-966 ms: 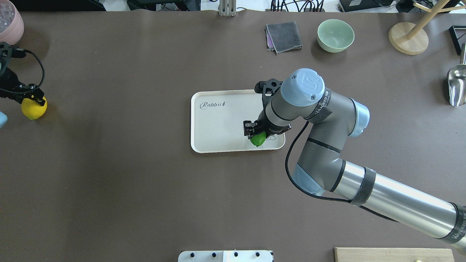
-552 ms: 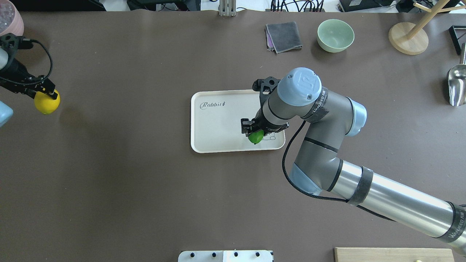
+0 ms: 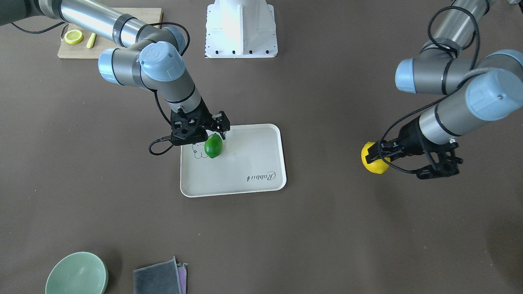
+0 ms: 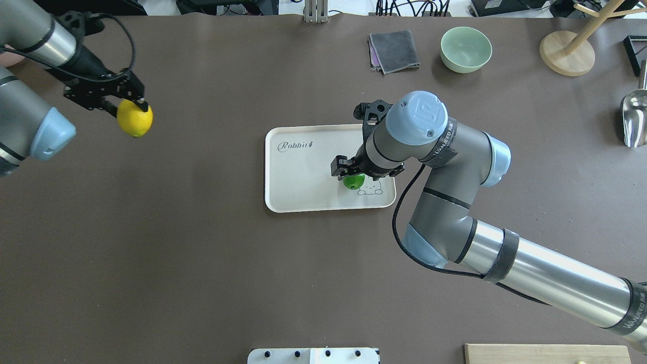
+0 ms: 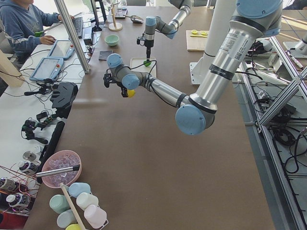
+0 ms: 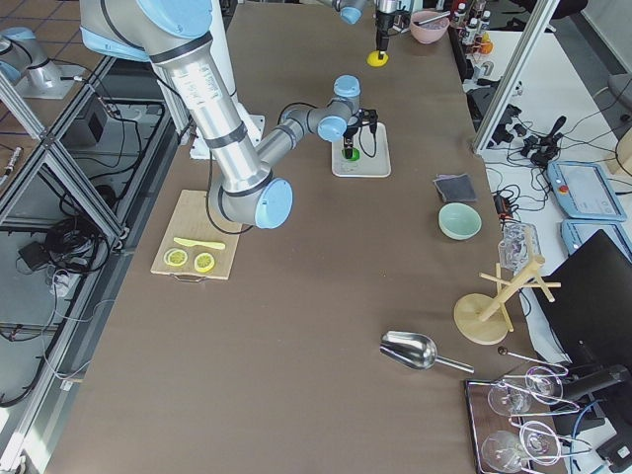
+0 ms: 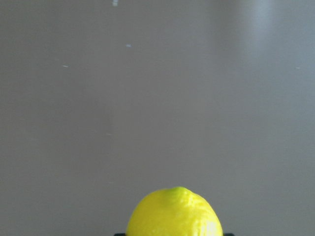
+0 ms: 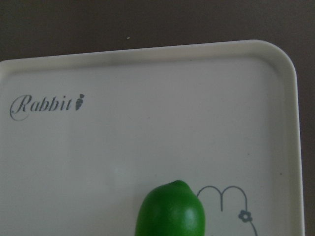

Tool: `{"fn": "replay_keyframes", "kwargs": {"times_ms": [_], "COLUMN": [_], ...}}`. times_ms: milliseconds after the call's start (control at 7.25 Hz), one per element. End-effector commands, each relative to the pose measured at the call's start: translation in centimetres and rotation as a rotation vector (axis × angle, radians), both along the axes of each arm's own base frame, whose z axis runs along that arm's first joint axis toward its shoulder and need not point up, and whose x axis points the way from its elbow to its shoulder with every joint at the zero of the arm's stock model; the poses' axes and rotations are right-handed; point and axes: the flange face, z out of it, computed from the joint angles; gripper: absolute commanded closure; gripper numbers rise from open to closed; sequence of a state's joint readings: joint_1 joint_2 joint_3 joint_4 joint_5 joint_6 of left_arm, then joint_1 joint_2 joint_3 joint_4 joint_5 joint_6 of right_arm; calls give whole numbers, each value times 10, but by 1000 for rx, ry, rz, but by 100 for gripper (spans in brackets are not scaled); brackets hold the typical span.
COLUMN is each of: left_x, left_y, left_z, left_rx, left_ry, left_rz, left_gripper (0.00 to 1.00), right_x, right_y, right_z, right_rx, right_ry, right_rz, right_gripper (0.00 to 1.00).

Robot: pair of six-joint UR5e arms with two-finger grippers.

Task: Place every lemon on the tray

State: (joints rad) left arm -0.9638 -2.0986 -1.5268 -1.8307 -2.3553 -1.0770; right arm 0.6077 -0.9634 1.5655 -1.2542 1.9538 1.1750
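Light is even and diffuse from above, all views well exposed. Table [image 4: 202, 263] reads flat matte brown. Shadows are soft: a faint dark patch at lower right of the front view, a thin dark edge along the tray [image 3: 245, 190]. Specular streaks on the right arm's steel tube [image 4: 556, 285], blown highlight on the scoop [image 4: 634, 119]. Small glossy hotspot on the green lemon [image 8: 172, 209], milder on the yellow lemon [image 7: 174, 214]. Left wrist view is soft, brighter at upper right. Side views are wide-angle, with posts leaning at the frame edges and far objects tiny, low in detail.
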Motion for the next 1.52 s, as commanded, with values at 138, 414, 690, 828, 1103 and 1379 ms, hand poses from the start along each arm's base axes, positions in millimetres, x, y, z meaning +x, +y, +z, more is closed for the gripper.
{"fn": "replay_keyframes", "kwargs": {"times_ms": [138,414,690,828,1103,1379], "left_x": [149,217,241,239,165,42], "left_y": [55,57,64,65,57,50], "left_z": [-103,-136,-122,-127,-110,-41], "left_rx": [-54,-40,3,15,61,260], "left_ry": [-9,-44,-55,-50,-66,-194], "left_rz": [-77,-110,-128,-122,-58,66], "left_gripper": [100,100,76,3,2,2], "right_x": [64,117,142,162,227,292], "right_y": [-40,-41,-44,-38,-33,-33], "right_z": [24,57,88,94,134,190], "right_rx": [-46,-11,-1,-1,20,50], "right_ry": [-7,5,38,32,51,107], "right_rz": [35,10,9,4,-18,-39], "right_gripper": [0,0,0,0,0,0]}}
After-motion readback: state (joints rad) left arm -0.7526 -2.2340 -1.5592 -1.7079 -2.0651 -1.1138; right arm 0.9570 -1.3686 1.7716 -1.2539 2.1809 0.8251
